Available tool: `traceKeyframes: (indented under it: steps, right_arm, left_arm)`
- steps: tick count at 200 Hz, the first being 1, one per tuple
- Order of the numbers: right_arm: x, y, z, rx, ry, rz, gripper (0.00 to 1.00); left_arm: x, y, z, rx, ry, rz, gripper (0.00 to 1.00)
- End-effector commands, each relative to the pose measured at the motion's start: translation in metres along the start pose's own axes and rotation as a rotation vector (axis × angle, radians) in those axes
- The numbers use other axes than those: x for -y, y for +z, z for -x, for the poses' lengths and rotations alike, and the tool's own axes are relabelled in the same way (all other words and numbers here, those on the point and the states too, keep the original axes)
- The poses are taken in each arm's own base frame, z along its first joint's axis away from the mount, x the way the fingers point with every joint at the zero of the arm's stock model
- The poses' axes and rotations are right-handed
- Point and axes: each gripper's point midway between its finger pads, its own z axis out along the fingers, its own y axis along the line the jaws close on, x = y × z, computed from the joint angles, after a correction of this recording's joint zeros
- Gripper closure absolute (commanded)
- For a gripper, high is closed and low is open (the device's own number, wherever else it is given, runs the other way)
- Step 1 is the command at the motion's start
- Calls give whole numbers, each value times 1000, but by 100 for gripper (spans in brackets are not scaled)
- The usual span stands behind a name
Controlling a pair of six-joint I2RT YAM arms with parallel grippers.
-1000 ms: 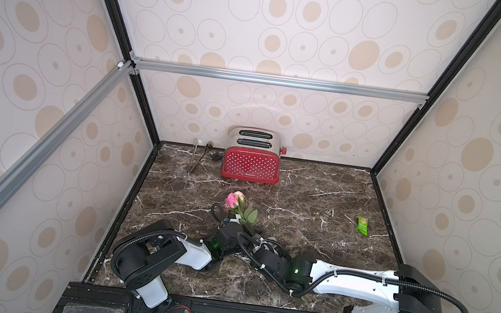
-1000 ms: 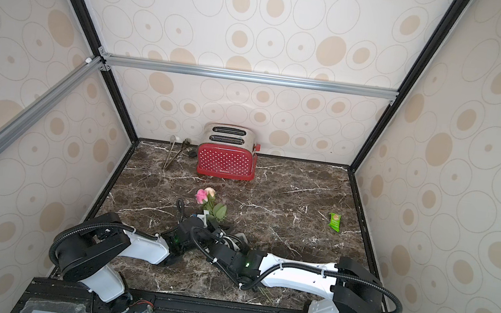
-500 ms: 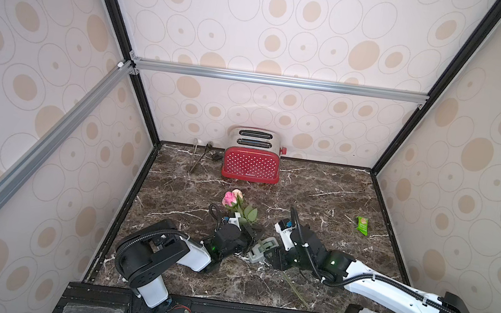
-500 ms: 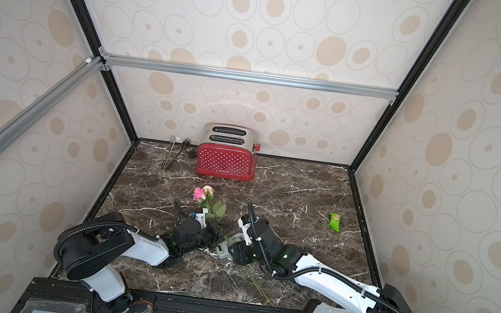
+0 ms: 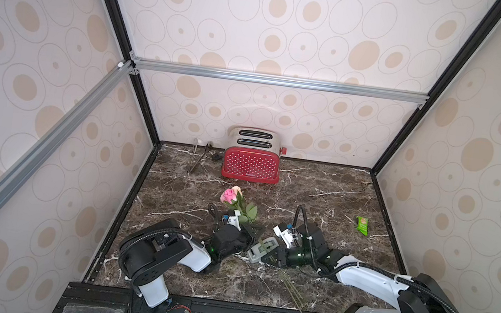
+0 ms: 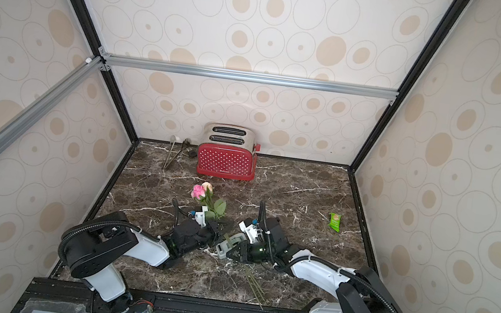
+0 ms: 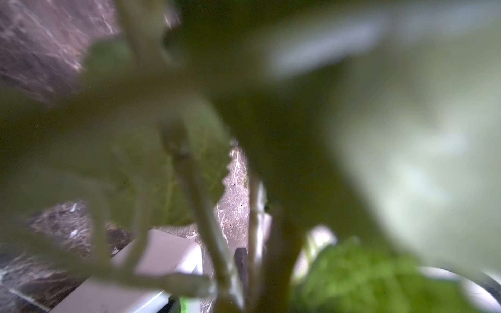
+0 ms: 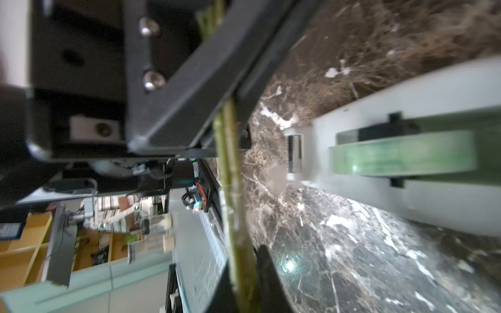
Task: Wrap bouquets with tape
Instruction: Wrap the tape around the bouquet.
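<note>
Small white brand mark on red toaster [image 5: 251, 164], too small to read

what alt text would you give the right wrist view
A bundle of thin green bouquet stems runs through the frame, clamped in the black left pincer. Beside it, a grey tape dispenser with a greenish roll sits on the dark marble table.

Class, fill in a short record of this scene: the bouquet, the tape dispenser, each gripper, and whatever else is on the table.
bouquet: pink and peach roses, stems pointing towards the robot
tape dispenser: grey, between the two grippers
left gripper: shut on bouquet below the leaves
right gripper: shut on bouquet lower down the stems
also there: red toaster, green packet, metal utensils
</note>
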Motion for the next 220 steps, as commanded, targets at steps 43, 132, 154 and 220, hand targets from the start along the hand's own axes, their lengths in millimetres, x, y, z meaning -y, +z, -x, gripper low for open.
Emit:
traceKeyframes:
  steps: [43, 132, 154, 220]
  right_arm:
    - [28, -7, -3, -78, -308, -394, 100]
    - [36, -37, 33, 61, -825, -1069, 100]
    - [21, -36, 35, 106, -926, -1140, 100]
    - [14, -19, 19, 79, -894, -1047, 64]
  left_arm:
    - [11, 5, -7, -30, -24, -9, 63]
    - [-1, 14, -11, -50, -86, 79, 66]
    - [-4, 18, -15, -64, -113, 84, 69]
    - [-6, 14, -13, -52, -104, 82, 100]
